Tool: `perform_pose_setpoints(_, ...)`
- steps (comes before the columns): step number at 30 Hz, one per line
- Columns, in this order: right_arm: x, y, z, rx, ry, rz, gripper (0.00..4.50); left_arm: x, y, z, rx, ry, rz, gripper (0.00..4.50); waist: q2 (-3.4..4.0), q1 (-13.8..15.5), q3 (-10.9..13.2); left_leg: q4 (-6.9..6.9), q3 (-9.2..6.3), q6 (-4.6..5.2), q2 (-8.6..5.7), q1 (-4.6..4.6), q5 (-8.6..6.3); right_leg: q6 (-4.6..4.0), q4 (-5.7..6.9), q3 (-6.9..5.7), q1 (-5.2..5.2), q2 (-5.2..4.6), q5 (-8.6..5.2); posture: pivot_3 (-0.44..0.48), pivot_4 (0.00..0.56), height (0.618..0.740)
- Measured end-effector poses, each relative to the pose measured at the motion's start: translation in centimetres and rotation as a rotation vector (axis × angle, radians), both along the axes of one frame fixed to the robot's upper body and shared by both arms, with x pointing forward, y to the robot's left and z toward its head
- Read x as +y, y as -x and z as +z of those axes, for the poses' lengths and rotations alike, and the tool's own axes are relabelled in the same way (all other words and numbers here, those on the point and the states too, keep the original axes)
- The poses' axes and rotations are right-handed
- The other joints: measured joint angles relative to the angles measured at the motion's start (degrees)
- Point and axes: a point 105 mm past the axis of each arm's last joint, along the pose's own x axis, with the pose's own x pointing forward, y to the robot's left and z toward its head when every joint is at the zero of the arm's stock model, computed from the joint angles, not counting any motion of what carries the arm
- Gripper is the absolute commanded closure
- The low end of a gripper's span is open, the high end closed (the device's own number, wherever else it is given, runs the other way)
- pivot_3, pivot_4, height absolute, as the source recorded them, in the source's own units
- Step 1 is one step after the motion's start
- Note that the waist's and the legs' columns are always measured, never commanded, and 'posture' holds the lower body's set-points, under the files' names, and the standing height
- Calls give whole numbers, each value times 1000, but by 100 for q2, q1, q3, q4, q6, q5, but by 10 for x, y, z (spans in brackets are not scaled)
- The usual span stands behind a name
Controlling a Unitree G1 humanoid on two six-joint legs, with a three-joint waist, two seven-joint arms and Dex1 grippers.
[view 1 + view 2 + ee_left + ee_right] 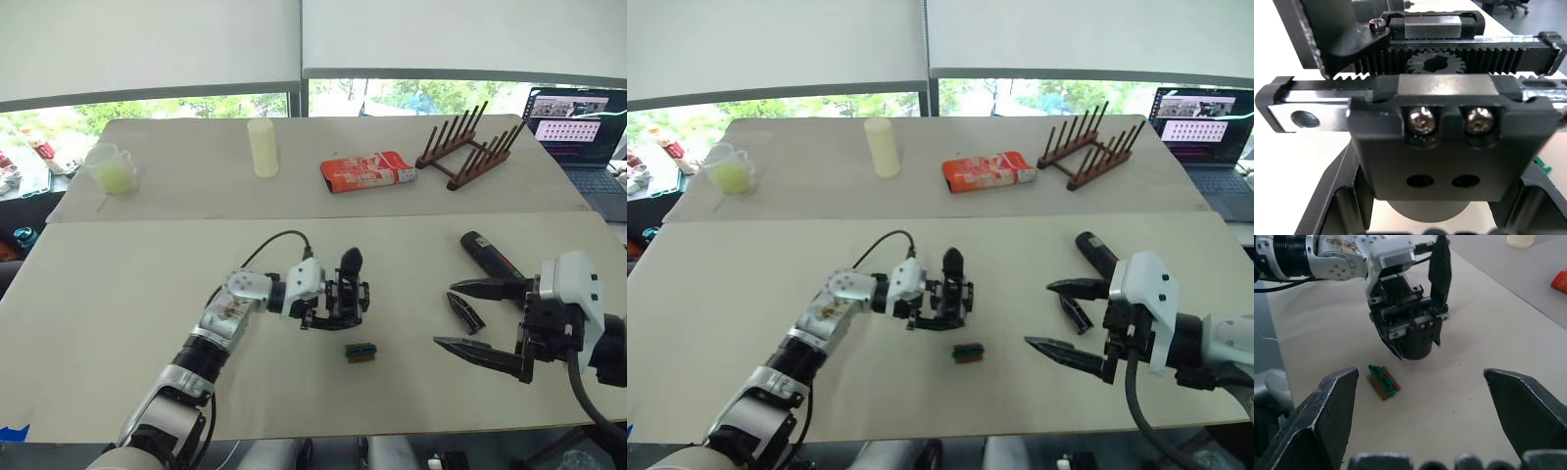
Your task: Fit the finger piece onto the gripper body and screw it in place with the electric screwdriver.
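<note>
Screwdriver (487,257) lying on table (118,323) beside right gripper (468,315), just behind it; looking heavy, rigid, smooth-barrelled, likely to roll; best gripping mid-barrel near red label, bit kept clear.

Body (340,294) sitting clamped in left gripper (921,305), held just above table, its one finger pointing up. Looking dense and stiff, rack teeth and two screw heads (1444,119) showing in left wrist view; empty holes below probably awaiting finger piece. Keeping hold low on rounded base, mounting face free.

Right gripper hanging spread wide, pinching nothing.

Finger piece (465,312) lying between right gripper's fingers, near screwdriver. Light, hard, slick taper; pinching across thick end looking safest.

Green block (361,352) resting just below body, untouched.
</note>
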Motion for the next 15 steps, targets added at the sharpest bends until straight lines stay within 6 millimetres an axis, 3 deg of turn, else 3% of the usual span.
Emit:
perform_pose_setpoints(4, -5, 0, 3, -20, 3, -41, 0, -10, 1, 1, -17, 10, -35, 2101, 0, 5, 0, 0, 0, 0, 0, 1, 0, 0, 0, 0, 1, 0, 0, 0, 150, 740)
perform_pose_setpoints(14, -6, 1, 0, -18, 8, -64, 0, -29, -20, 1, -41, 3, -4, 2101, -2, 44, 1, 4, 0, 2, -1, -3, -1, 1, 0, -1, 0, -4, 0, 0, 150, 740)
perform_pose_setpoints(15, -6, 1, 0, -20, 10, -65, 0, -29, -20, -1, -43, -2, -2, 1601, -2, 43, 1, 4, 0, 2, -1, -3, -1, 1, 0, -1, 0, -4, 0, 0, 150, 740)
